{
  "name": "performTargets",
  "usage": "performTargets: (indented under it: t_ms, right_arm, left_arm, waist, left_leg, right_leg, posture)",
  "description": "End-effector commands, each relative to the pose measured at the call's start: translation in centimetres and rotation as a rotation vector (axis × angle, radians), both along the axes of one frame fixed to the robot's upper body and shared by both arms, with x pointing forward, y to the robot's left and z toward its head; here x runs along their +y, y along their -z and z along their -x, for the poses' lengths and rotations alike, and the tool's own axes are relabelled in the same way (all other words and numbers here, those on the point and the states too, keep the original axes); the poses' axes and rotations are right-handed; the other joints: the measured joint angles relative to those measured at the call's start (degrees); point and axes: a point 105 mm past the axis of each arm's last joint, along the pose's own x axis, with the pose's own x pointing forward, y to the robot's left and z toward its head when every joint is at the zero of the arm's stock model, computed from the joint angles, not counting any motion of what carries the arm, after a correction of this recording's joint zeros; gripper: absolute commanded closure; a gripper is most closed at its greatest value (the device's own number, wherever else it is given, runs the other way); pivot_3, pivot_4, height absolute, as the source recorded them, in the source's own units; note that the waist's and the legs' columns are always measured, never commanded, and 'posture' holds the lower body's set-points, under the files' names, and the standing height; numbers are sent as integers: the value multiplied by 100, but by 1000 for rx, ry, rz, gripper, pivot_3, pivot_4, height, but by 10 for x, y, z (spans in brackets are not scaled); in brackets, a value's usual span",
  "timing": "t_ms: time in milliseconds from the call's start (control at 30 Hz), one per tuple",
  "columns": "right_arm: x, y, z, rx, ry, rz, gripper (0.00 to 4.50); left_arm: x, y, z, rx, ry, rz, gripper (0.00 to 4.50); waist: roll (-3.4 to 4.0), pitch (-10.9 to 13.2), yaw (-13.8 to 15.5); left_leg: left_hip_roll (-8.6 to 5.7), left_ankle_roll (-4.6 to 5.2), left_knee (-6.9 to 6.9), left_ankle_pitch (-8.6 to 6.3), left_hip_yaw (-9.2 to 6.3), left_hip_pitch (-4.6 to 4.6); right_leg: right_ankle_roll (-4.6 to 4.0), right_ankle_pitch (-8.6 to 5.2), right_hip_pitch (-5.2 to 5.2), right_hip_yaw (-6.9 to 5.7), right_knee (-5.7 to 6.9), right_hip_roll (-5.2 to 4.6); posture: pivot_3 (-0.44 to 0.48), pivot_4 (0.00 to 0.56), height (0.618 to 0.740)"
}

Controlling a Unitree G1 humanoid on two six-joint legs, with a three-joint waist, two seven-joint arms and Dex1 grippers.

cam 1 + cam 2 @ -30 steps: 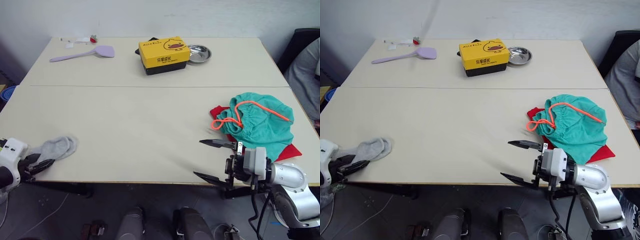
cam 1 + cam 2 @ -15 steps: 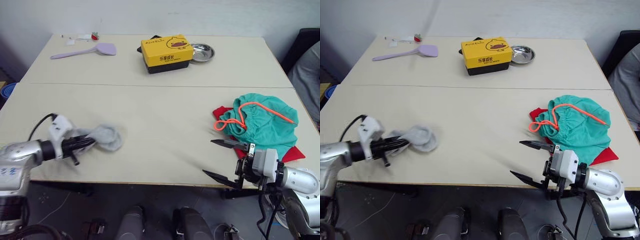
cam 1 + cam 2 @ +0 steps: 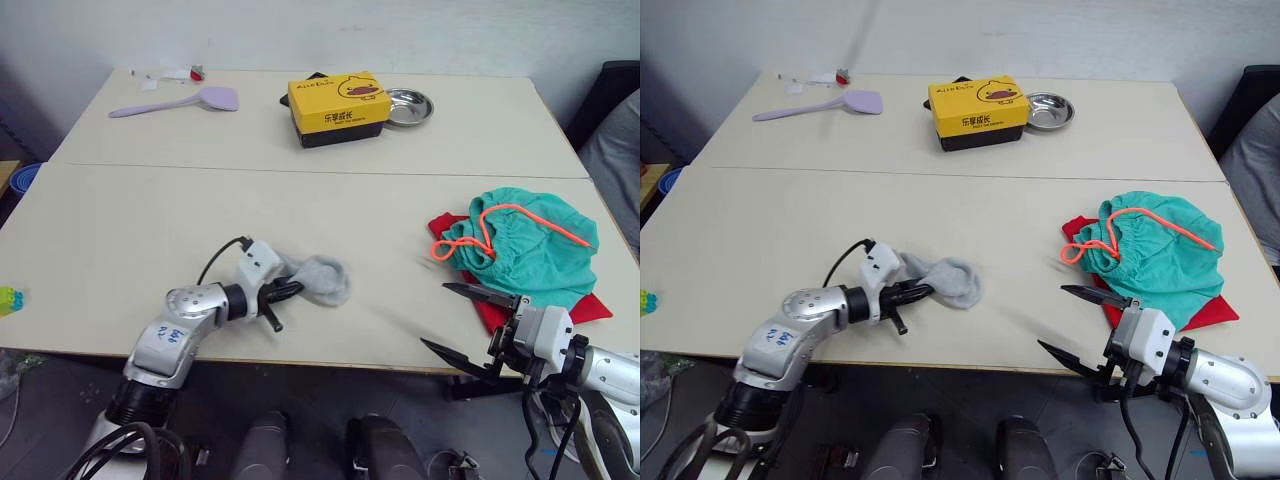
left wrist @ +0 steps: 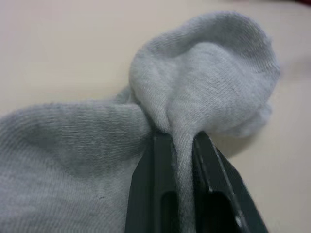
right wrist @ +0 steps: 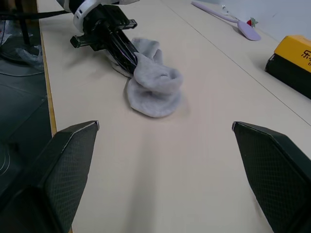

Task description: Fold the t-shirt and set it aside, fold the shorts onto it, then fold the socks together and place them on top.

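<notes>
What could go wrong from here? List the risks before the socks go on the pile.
1. The left gripper pinches only a fold of the socks; the loose bulk drags on the table and could slip free or come unbundled.
2. The shorts lie bunched on the t-shirt, so the socks may roll off that uneven top.
3. The open right gripper sits near the pile and might snag the orange drawstring.

The socks (image 4: 204, 87) are soft grey knit cloth with tiny bumpy loops. The desk (image 3: 300, 210) is smooth, pale and not shiny. The shorts (image 3: 530, 250) are soft green cloth and the t-shirt (image 3: 592, 308) is red cloth. The bowl (image 3: 408, 106) is shiny metal. The box (image 3: 338, 105) looks like smooth yellow card.
</notes>
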Motion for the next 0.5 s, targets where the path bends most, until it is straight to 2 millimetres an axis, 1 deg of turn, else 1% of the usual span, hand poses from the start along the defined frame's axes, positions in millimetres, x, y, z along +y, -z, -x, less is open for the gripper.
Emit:
performTargets:
  t_ms: [33, 67, 100, 133, 167, 300, 367, 400, 433, 467, 500]
  right_arm:
    - [3, -5, 1, -2, 3, -16, 0]
    - [3, -5, 2, 4, 2, -15, 0]
    - [4, -4, 2, 9, -2, -13, 0]
    - [5, -4, 3, 11, -4, -11, 0]
    - [5, -4, 2, 7, 0, -11, 0]
    - [6, -5, -3, -2, 16, -27, 0]
    - [6, -6, -6, -5, 31, -37, 0]
    - [5, -5, -9, -3, 52, -43, 0]
    - [5, -5, -11, -1, 64, -39, 0]
    - [6, -5, -12, -2, 61, -32, 0]
    - [8, -5, -12, 4, 56, -33, 0]
  left_arm:
    - [-9, -16, 6, -57, 56, 43, 3102]
    - [-7, -20, 8, -73, 69, 62, 2783]
    - [-4, -23, 12, -79, 100, 77, 2422]
    - [-1, -25, 15, -82, 121, 87, 2135]
    - [5, -29, 16, -92, 126, 97, 1824]
    - [38, -42, 26, -114, 186, 95, 1824]
    - [58, -47, 28, -123, 190, 71, 1824]
    - [68, -50, 28, -130, 190, 58, 1824]
    - [77, -52, 27, -135, 179, 47, 1824]
    - [85, -56, 25, -148, 169, 39, 1824]
    - [91, -58, 23, -157, 163, 27, 1824]
  waist:
    - [0, 0, -19]
    - [0, 0, -28]
    - [0, 0, -30]
    - [0, 0, -35]
    - [0, 0, -39]
    - [4, 6, -51]
    - [20, 15, -94]
    - [26, 18, -98]
    - [22, 22, -75]
    - [31, 29, 3]
    - [34, 31, 68]
  left_leg:
    - [0, -3, -2, 1, 0, 0]
    - [2, -15, -2, 6, 1, 0]
    - [3, -47, -4, 24, 1, 0]
    - [4, -50, -6, 26, 1, 0]
    - [7, -53, -7, 28, 2, 0]
    - [8, -58, -12, 32, -1, -2]
    - [-23, -48, -37, 53, -67, -17]
    - [-84, -19, -67, 79, -167, -23]
    - [-116, -15, -91, 112, -244, -7]
    - [-110, -47, -80, 132, -232, -24]
    - [-107, -47, -80, 134, -226, -30]
  right_leg:
    - [0, 0, -2, 0, 0, 1]
    - [0, 0, -3, 0, 0, 4]
    - [0, 0, -5, 0, 0, 7]
    - [0, 0, -6, 0, 1, 9]
    - [0, 0, -8, 0, 1, 12]
    - [0, 0, -4, -4, 1, 12]
    - [-1, 0, 53, -131, -37, -24]
    - [4, -3, 104, -255, -60, -60]
    - [12, -7, 125, -347, -81, -105]
    - [12, -8, 97, -312, -63, -111]
    - [12, -8, 93, -304, -68, -112]
  posture:
    - [0, 150, 740]
    - [0, 150, 740]
    - [0, 150, 740]
    - [0, 150, 740]
    - [0, 150, 740]
    - [0, 150, 740]
    - [0, 150, 740]
    - [0, 150, 740]
    - [0, 150, 740]
    - [0, 150, 740]
    - [0, 150, 740]
